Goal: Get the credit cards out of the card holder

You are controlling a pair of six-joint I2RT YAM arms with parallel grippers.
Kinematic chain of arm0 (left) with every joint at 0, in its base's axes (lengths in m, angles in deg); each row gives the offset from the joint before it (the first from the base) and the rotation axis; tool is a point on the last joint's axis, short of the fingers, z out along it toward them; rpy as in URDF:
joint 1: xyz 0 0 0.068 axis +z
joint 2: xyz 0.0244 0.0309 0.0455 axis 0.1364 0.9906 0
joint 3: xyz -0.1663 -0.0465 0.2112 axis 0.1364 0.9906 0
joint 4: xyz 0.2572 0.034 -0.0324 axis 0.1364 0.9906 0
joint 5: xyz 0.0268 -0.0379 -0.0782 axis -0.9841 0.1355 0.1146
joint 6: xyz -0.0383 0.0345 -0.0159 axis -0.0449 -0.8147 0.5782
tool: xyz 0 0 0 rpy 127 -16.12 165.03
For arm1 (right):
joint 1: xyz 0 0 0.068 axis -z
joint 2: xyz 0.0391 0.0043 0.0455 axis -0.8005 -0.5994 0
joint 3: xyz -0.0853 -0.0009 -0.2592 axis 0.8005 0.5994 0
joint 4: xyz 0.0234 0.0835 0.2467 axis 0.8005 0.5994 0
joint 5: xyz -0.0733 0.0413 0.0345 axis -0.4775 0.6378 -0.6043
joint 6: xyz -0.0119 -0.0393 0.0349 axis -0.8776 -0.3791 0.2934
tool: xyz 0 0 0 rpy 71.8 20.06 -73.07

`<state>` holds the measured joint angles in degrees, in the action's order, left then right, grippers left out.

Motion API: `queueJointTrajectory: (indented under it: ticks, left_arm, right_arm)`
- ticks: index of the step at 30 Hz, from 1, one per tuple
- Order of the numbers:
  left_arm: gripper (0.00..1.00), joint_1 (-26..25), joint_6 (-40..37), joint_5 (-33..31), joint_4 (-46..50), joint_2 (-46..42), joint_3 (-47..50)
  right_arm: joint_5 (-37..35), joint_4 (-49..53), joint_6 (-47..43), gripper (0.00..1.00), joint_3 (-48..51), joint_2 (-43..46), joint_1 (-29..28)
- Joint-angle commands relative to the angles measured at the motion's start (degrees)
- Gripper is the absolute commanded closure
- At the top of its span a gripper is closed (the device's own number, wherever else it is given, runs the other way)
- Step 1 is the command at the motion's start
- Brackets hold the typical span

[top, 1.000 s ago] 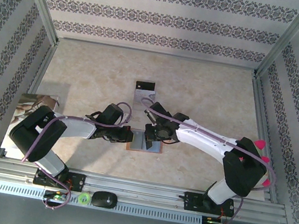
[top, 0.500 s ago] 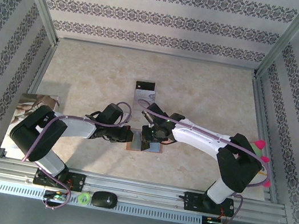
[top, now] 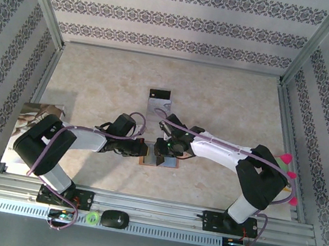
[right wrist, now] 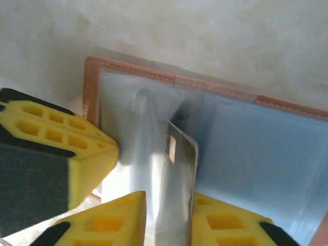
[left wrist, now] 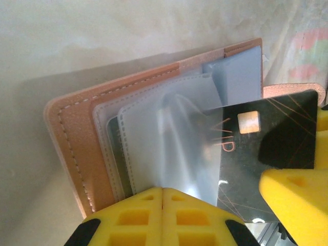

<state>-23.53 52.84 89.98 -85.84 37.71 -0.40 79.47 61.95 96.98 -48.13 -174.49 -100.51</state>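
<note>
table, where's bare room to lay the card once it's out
Bare table right of the clear case up to the right rail, and left of it toward the far corner. The near strip between card holder and front rail is free too. Crowded: the middle, where left gripper and right gripper meet at the card.

I have the small tan-brown leather card holder lying open and flat. Its stitched edge curves through the left of my left wrist frame, and in the overhead frame it sits just below centre. Its inner face carries blue-grey panels under cloudy plastic sleeves, layered one over another. A dark, glossy credit card with a copper chip, thin copper lines and the letters VIP sticks partway out of a sleeve at the right of that frame, tilted up off the holder. In my right wrist frame it stands nearly edge-on at bottom centre.
</note>
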Motion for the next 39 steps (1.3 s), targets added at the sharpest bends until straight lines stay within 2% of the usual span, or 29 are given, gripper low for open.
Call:
queueJointTrajectory:
  ticks: [1, 7, 11, 19, 24, 28, 29, 32, 39]
  left_arm:
    - [1.00, 0.7, -0.2, -1.2, 1.1, 1.9, 0.6]
    - [1.00, 0.8, -0.1, -1.2, 1.6, 1.4, 0.5]
    - [0.98, 1.0, -0.8, -0.9, 2.7, 1.3, -0.3]
    - [0.53, 1.1, -1.0, -3.2, 5.4, -6.2, -2.9]
    - [0.39, 1.3, -3.2, -5.6, 11.3, -11.2, -5.6]
    - [0.29, 2.5, -3.8, -7.7, 15.7, -15.4, -5.5]
    - [0.25, 3.1, -3.4, -8.3, 16.5, -16.7, -5.0]
    - [0.00, 4.9, -2.6, -8.8, 18.1, -20.3, -3.7]
    - [0.00, 9.1, -3.3, -11.9, 24.3, -26.3, -2.9]
  right_arm:
    - [1.1, -0.9, 0.7, 0.80, 1.1, -1.0, 0.7]
    - [-6.1, 3.4, -3.3, 1.00, 1.0, 2.7, 1.3]
    - [-7.3, 3.5, -9.6, 1.00, 0.4, 8.1, 3.2]
    - [-6.9, -2.1, -24.5, 1.00, -7.6, 12.3, 6.9]
    - [-2.2, -2.0, -39.9, 1.00, -18.1, 7.2, 9.7]
    - [6.4, 4.9, -50.4, 1.00, -29.6, -1.1, 11.9]
    - [7.4, 6.9, -54.2, 1.00, -32.1, -3.1, 12.0]
    - [5.6, 13.1, -63.0, 1.00, -39.3, -9.2, 12.0]
    - [-4.4, 19.7, -76.0, 1.00, -53.1, -21.7, 11.9]
